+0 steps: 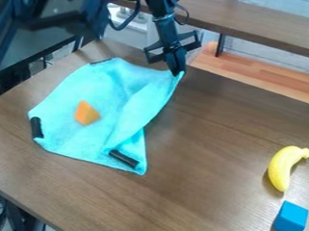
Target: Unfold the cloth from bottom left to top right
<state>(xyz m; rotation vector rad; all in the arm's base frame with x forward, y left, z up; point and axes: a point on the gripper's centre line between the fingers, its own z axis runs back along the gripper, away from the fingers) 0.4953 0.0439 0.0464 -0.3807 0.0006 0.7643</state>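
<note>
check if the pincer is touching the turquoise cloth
Touching: the camera view shows the pincer pinching the cloth at its far-right corner.

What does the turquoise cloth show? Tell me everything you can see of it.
The turquoise cloth looks soft and fuzzy, like towelling, with dark strips at its left corner, its top edge and near its bottom corner. It lies largely spread on the brown table, but its right side is creased and folded in a long ridge running down from the upper right corner, which the gripper holds. An orange block rests on its left part.
</note>
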